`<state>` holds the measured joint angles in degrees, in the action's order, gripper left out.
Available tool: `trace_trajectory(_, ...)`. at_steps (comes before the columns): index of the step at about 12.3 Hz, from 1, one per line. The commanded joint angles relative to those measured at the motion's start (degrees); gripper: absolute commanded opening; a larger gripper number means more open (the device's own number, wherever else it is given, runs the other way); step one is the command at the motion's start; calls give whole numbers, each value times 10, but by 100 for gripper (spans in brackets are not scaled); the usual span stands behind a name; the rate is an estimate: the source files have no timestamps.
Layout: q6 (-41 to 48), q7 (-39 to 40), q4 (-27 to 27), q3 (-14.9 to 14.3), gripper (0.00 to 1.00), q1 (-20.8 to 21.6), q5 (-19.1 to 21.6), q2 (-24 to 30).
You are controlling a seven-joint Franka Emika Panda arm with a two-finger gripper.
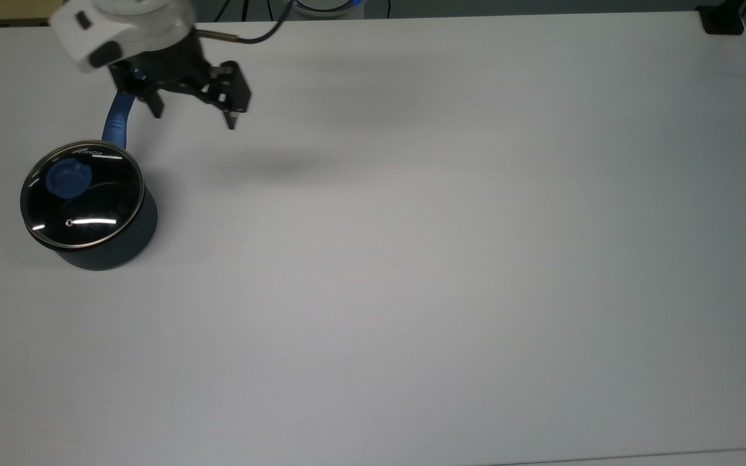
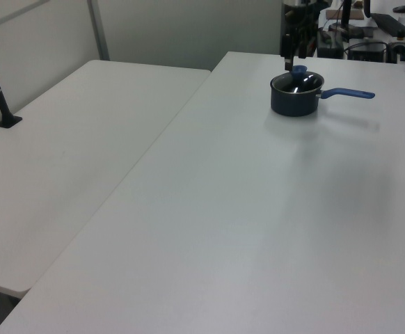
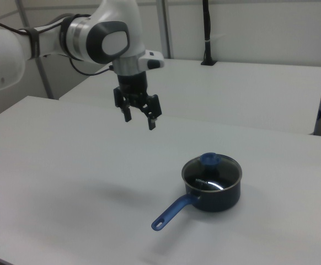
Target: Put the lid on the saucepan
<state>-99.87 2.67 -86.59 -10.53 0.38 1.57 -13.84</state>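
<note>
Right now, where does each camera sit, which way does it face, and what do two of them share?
Top view: overhead, looking down on the table; open gripper beside the saucepan.
Left view: low at one table end, facing the far saucepan; gripper above it.
Right view: oblique from the opposite side; arm, raised gripper.
All share the lid seated on the saucepan.

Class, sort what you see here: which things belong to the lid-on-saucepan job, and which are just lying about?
Belongs to the job:
lid, seated on the pan
saucepan
gripper, open, raised above the table

Just lying about:
black cable
black post
</note>
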Motion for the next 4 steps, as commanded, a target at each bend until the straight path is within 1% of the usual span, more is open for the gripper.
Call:
trace_trajectory(1, 0, -19, -47, 15, 100, -5, -10, 48)
trace_trajectory(4, 2, -27, -43, 13, 100, -5, -10, 46)
